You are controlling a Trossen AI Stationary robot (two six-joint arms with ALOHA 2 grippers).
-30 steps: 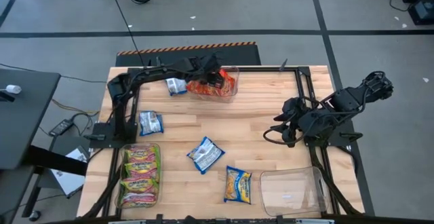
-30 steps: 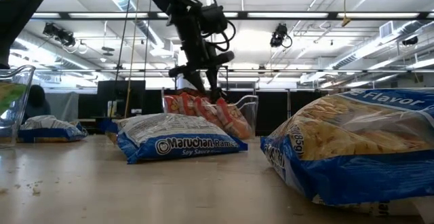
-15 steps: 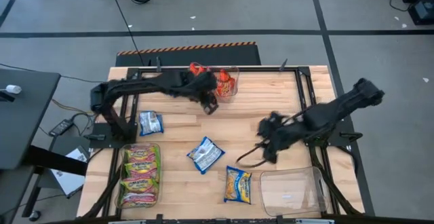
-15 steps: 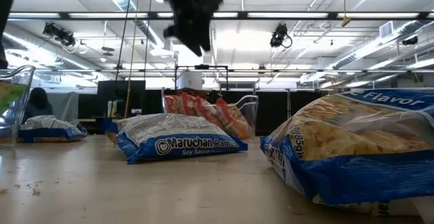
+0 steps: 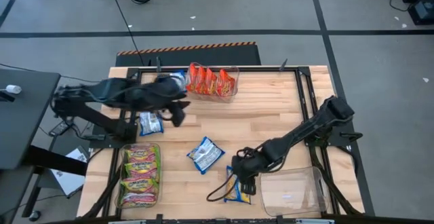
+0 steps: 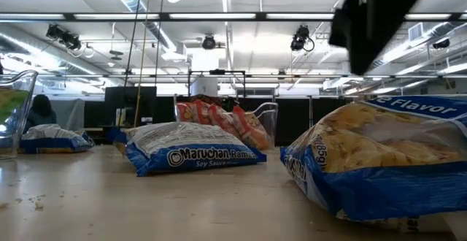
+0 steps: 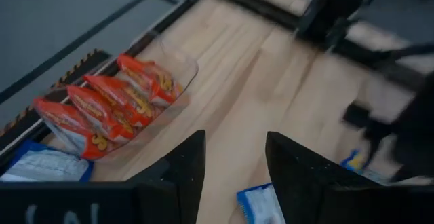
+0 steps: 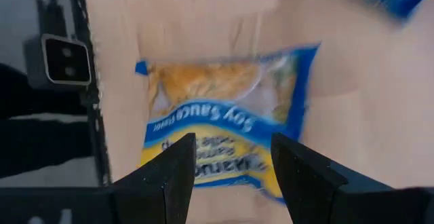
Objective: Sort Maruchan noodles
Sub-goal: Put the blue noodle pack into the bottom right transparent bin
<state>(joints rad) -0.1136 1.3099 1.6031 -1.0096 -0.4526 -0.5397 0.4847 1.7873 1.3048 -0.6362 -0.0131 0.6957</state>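
Note:
Several red-orange Maruchan noodles packets (image 5: 211, 81) stand on edge in a clear bin (image 5: 234, 88) at the far edge, also in the left wrist view (image 7: 108, 108). Blue-white packets lie flat on the table (image 5: 178, 80), (image 5: 150, 123), (image 5: 205, 154). A blue-yellow packet (image 5: 237, 185) lies flat near the front edge. My right gripper (image 8: 234, 176) hovers open above the blue-yellow packet (image 8: 224, 122), clear of it. My left gripper (image 7: 234, 176) is open and empty, high over the table's left part (image 5: 178, 114).
Green-pink-yellow packets (image 5: 139, 175) fill a clear bin at the near left corner. An empty clear bin (image 5: 291, 191) stands at the near right, just beside the blue-yellow packet. Bare wood (image 5: 264, 108) lies in the middle and far right of the table.
My left gripper has come up out of the bin of red-orange packets and drawn back toward the table's left edge, rolling as it went. My right gripper has swung from the table's right side toward the near edge and down over the blue-yellow packet, tipping further downward.

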